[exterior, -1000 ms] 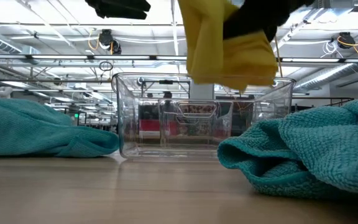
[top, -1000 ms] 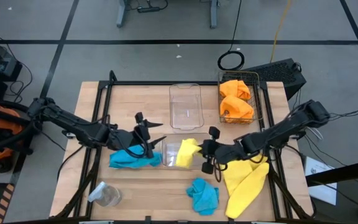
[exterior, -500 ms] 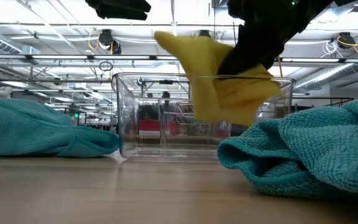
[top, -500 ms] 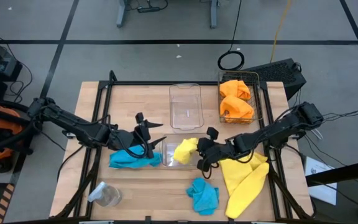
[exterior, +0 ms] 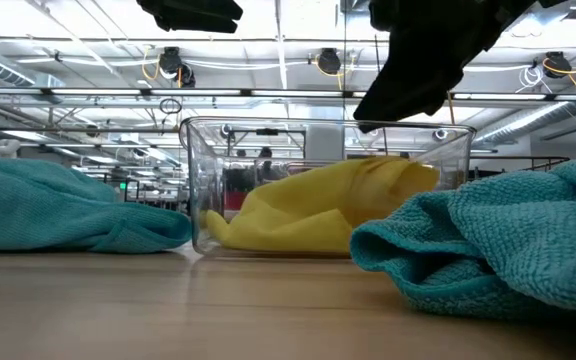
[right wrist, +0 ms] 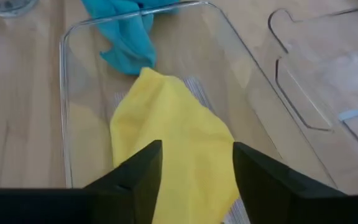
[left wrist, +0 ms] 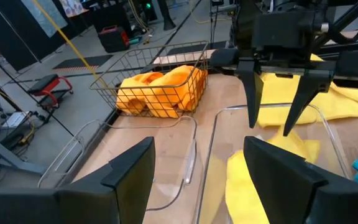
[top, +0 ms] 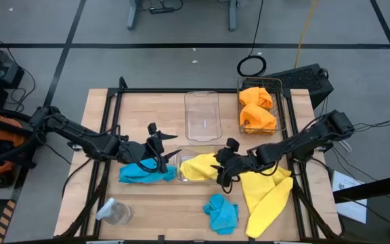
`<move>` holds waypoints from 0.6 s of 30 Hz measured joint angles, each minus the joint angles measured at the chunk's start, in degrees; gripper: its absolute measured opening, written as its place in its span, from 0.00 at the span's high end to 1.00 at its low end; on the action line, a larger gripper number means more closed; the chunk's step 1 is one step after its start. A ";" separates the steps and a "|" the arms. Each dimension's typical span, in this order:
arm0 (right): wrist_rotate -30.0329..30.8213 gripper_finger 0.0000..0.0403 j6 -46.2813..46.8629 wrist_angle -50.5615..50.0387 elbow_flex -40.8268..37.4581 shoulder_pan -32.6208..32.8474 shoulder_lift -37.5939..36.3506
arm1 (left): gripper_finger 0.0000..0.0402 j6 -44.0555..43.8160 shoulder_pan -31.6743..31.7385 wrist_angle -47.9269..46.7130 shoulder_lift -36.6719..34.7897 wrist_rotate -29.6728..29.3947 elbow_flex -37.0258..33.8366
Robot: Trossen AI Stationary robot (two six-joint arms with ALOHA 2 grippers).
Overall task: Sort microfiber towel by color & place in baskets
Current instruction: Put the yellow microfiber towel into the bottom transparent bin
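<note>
From above, table [top: 134, 102], light wood with a dark frame. Near clear bin [top: 196, 169], mid-table: holds one yellow towel [top: 196, 167]. Right gripper [top: 225, 163] over that bin's right end, fingers parted, nothing in them. Left gripper [top: 160, 146] just left of the same bin, fingers spread and empty, above a turquoise towel [top: 141, 173] on the wood. Far clear bin [top: 202, 116], behind the near one. Wire-mesh basket [top: 261, 107], far right: two orange towels [top: 257, 108]. Second yellow towel [top: 268, 194] on the table under the right arm. Second turquoise towel [top: 221, 212] at the front edge. Small clear jar [top: 117, 213], front left.

Low view: near clear bin [exterior: 328, 187] with the yellow towel [exterior: 318, 205] slumped on its floor, lying free. Right gripper [exterior: 418, 60] dark above the bin's right part, clear of the cloth. Turquoise towel [exterior: 68, 205] to the left of the bin; the other turquoise towel [exterior: 498, 245] close to the camera at right.

Left wrist view: own fingers [left wrist: 126, 171] wide apart, empty. Right gripper [left wrist: 277, 102] beyond, fingers pointing down and separated over the bin. Yellow towel [left wrist: 260, 180] below it. Wire-mesh basket [left wrist: 160, 87] with orange towels [left wrist: 157, 90] farther off.

Right wrist view: own fingers [right wrist: 138, 171] open, released. Yellow towel [right wrist: 166, 134] in the near clear bin [right wrist: 67, 118]; turquoise towel [right wrist: 126, 34] beyond its wall.
</note>
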 joint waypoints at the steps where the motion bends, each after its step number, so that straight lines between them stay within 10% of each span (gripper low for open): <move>1: -0.11 0.52 -0.01 -0.06 0.00 0.00 -0.42 | 0.38 0.00 0.00 0.00 0.00 0.00 0.00; 18: -8.91 0.52 26.88 -29.55 1.95 18.38 -16.63 | 0.38 -1.07 0.02 -2.09 0.00 0.13 0.02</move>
